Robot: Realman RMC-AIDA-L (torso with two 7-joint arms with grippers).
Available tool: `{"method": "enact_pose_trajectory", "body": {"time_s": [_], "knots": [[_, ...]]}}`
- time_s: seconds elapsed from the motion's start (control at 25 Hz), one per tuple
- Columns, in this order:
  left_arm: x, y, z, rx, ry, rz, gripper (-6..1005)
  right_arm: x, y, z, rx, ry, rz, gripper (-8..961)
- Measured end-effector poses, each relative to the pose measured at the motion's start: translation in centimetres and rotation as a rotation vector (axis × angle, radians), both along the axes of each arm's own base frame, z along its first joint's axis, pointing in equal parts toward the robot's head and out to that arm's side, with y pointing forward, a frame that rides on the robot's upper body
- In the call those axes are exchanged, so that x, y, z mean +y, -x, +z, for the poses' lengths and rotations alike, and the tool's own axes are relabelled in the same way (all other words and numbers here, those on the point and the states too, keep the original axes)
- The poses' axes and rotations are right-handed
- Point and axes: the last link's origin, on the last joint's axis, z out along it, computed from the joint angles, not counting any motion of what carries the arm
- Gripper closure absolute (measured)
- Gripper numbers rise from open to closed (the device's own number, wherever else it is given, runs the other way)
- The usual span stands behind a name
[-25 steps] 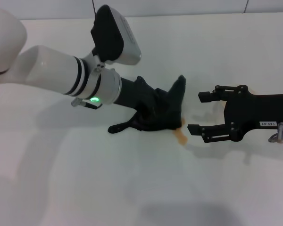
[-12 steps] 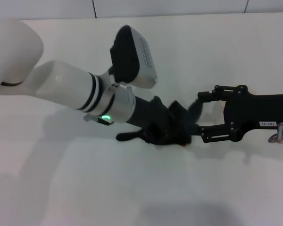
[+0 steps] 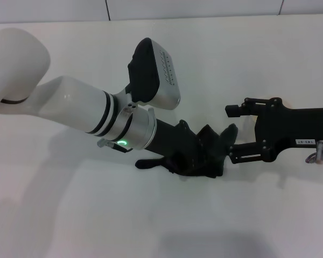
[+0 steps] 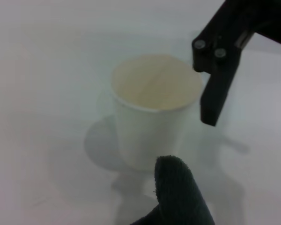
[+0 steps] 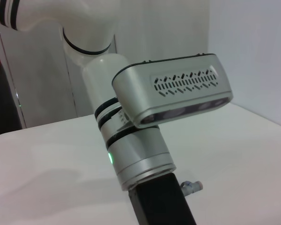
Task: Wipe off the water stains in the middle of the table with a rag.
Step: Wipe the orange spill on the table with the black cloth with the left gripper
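Note:
The black rag (image 3: 202,156) lies bunched on the white table (image 3: 151,215) at the middle, with a thin tail (image 3: 148,163) trailing towards my left. My left gripper (image 3: 196,153) is buried in the rag and shut on it, pressing it onto the table. The orange water stains are hidden under the rag. A rag tip (image 4: 178,192) shows in the left wrist view. My right gripper (image 3: 230,131) is open and empty, just right of the rag, and its lower finger is above the rag, not touching it.
The left wrist view shows a white paper cup (image 4: 150,126) holding pale amber liquid, with a right gripper finger (image 4: 215,89) beside it. The right wrist view shows my left arm's wrist (image 5: 140,159) and camera housing (image 5: 178,89). Dark seams (image 3: 106,8) run along the table's far edge.
My left gripper has pushed the rag to the right and nearer, over the orange stain, which no longer shows. The rag now lies below the right gripper's lower finger, apart from it. The right arm has not moved.

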Motion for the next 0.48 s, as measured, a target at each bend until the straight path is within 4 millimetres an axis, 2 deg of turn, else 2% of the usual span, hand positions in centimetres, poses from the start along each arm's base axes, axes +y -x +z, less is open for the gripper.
{"method": "enact_pose_trajectory", "body": {"time_s": [0.24,0.48], "knots": [[0.1,0.1,0.2,0.001,0.000,-0.002,922,0.0,0.1,-0.1,-0.001,0.003,0.003,81],[1.7,1.1,0.7,0.034,-0.114,0.013,917,-0.1,0.1,-0.2,-0.002,0.004,0.004,81]]}}
